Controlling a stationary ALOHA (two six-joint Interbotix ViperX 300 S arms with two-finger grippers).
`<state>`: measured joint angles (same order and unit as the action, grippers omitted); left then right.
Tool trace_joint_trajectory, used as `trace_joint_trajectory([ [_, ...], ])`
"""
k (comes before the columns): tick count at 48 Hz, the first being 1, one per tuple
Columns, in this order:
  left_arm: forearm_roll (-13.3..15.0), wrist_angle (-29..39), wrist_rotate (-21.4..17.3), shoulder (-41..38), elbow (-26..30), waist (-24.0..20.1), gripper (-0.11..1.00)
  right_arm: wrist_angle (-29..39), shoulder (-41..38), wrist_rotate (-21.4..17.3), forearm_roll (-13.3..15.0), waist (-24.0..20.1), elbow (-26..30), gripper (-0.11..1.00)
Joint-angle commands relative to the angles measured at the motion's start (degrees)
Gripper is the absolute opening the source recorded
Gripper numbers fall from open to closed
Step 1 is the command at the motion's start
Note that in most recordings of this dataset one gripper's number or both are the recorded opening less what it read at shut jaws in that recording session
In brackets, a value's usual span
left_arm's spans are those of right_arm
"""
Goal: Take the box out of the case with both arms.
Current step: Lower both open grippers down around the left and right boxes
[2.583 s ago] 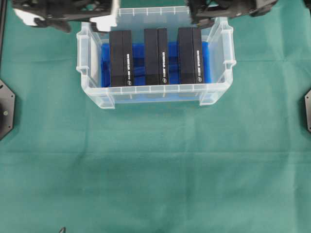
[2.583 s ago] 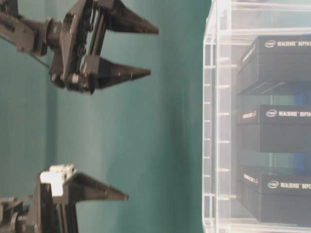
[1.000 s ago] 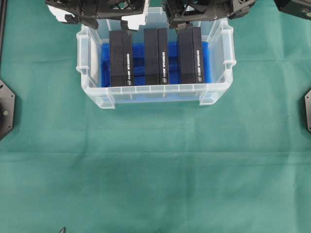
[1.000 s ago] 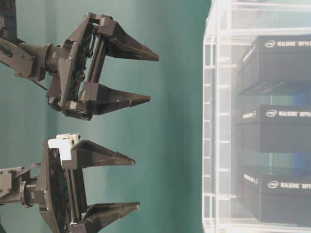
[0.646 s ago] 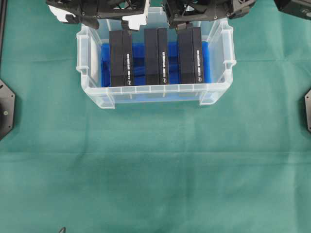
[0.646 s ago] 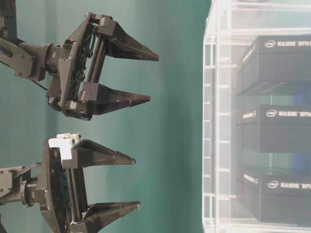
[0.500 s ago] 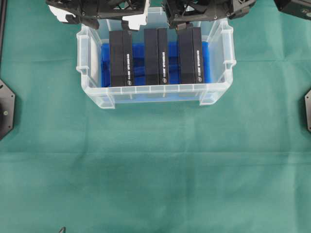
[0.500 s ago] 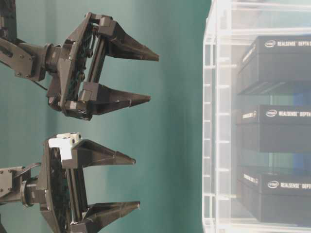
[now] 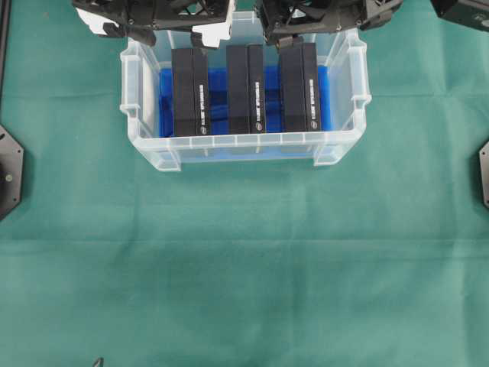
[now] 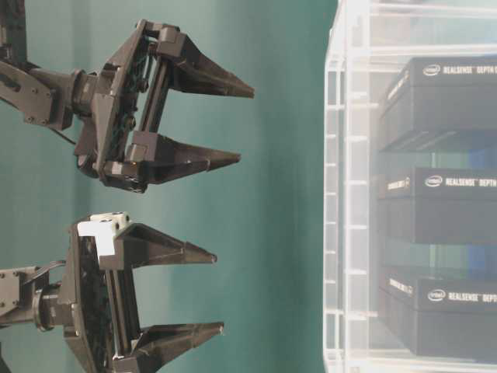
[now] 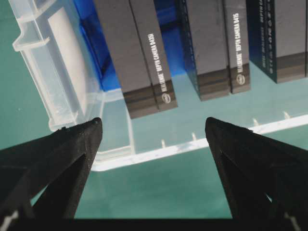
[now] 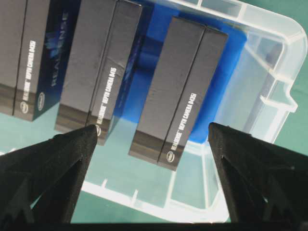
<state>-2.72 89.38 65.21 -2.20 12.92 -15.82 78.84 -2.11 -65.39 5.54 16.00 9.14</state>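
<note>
The clear case (image 9: 244,140) stands at the top middle of the green cloth, with a blue liner (image 9: 218,103) on its floor. Three black boxes stand on edge inside: left (image 9: 190,92), middle (image 9: 245,88) and right (image 9: 299,86). My left gripper (image 9: 172,40), the one with the white block, hangs open above the case's far rim, over the left box (image 11: 144,62). My right gripper (image 9: 306,30) hangs open beside it, over the right box (image 12: 185,91). In the table-level view both the left gripper (image 10: 219,292) and the right gripper (image 10: 245,126) stand apart from the case wall (image 10: 345,194). Neither holds anything.
Green cloth (image 9: 244,267) covers the table in front of the case. Black arm bases sit at the left edge (image 9: 8,172) and the right edge (image 9: 483,176). The case has handles on its left side (image 9: 130,84) and right side (image 9: 359,76).
Since the earliest frames both grippers have come in over the case's far rim, and the left one has come fully into the table-level view. Over the last second nothing has visibly moved.
</note>
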Motion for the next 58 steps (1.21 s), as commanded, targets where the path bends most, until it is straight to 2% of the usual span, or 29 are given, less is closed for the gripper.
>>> trace_joint_trajectory([
  [1, -0.3, -0.2, -0.1, 0.8, 1.1, 0.0, 0.91, -0.1, 0.7, 0.0, 0.1, -0.1, 1.3, 0.95],
  [39, -0.3, -0.1, -0.6, 0.8, 0.8, 0.0, 0.91, 0.8, 0.7, 0.1, 0.2, -0.1, 1.3, 0.95],
  [58, -0.7, -3.2, -0.3, 1.1, -3.1, 0.0, 0.91, 0.8, -0.2, 0.0, 0.2, -0.2, -0.3, 0.95],
])
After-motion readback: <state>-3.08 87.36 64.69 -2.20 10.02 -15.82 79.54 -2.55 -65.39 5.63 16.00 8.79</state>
